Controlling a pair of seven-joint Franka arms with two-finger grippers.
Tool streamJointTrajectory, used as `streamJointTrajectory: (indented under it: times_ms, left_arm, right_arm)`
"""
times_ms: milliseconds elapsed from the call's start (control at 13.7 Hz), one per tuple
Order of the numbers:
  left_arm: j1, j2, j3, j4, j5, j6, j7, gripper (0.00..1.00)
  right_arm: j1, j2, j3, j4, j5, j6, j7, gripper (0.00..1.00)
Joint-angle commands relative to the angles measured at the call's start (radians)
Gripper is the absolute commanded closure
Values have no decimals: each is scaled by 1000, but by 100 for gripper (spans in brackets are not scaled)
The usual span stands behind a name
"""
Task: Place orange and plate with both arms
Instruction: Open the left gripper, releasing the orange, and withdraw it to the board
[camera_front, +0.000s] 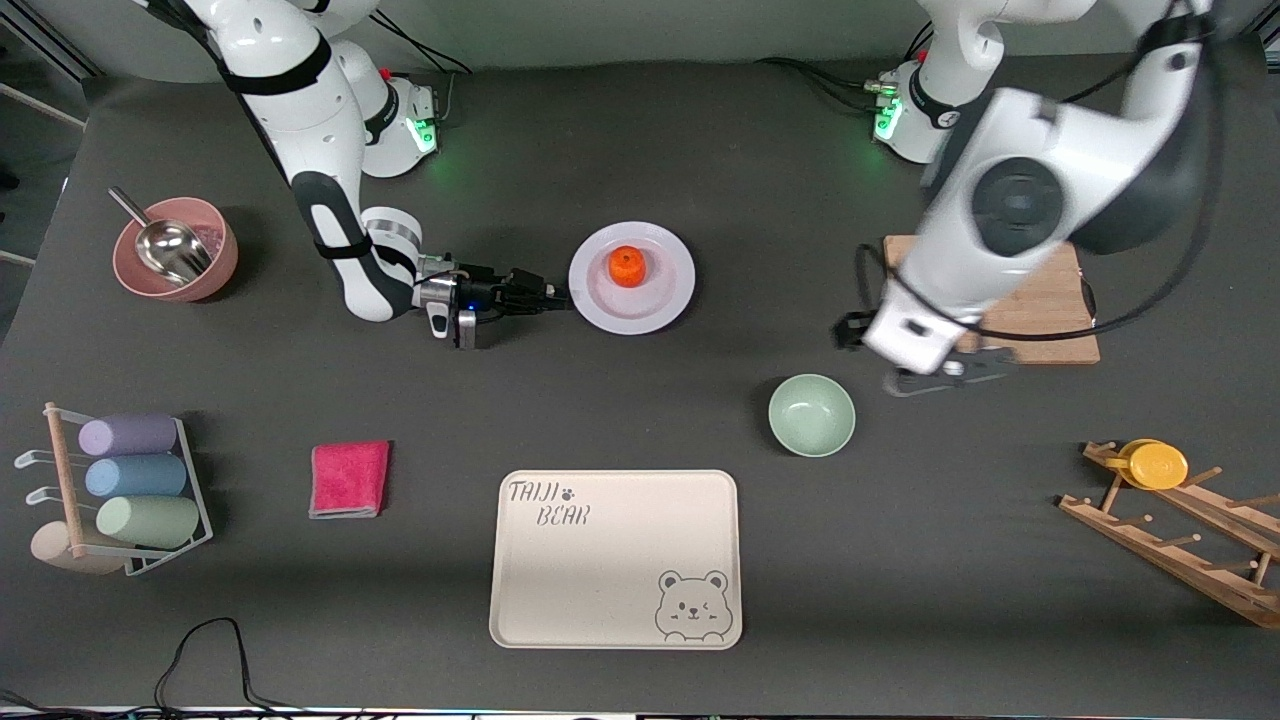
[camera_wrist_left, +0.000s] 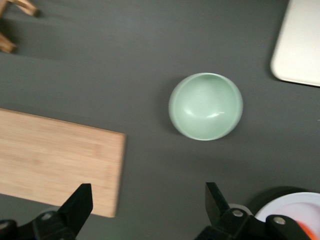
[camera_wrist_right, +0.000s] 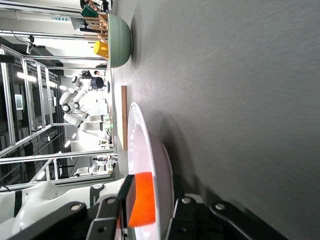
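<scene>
2 arms present. 1 orange (camera_front: 627, 266), small and round, sits in the middle of 1 plate (camera_front: 632, 277), shallow, pale lavender-white and wide-rimmed, on the dark matte surface (camera_front: 640, 400). The right end effector (camera_front: 557, 296) lies low at the plate's edge toward the right arm's end, part open around the rim; the right wrist view alone shows its fingers on either face of the rim. The left end effector (camera_front: 945, 375) hangs released, jaws wide, over the surface just beside 1 smooth mint-green bowl (camera_front: 811, 415) and 1 wooden board (camera_front: 1040, 300). 1 cream rectangular tray (camera_front: 616, 558) lies nearest the front camera.
</scene>
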Motion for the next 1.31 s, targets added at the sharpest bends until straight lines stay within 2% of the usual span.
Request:
streamJointTrajectory:
  times_ms: [0,292,365,511,657,1094,1240]
  left_arm:
    - [56,-107,69,-91,-18,-25,176,0]
    - [256,-156,68,-97,-12,-33,423,0]
    - [280,-166,68,-99,-3,-33,494,0]
    - [284,-180,75,-92,1,-63,519,0]
    - [285,-201,75,-89,13,-85,516,0]
    - [276,-207,103,-86,13,-109,519,0]
    - [268,-207,101,-66,13,-145,510,0]
  right_arm:
    - [41,40,-2,35,56,0,-29,64]
    - [49,46,1,42,55,0,-29,64]
    - [50,47,7,42,55,0,-29,71]
    - [50,47,15,42,53,0,-31,80]
    - [50,47,18,42,52,-1,-31,92]
    - [6,-15,16,54,41,-9,12,98]
    - [-16,-57,16,62,4,-10,70,98]
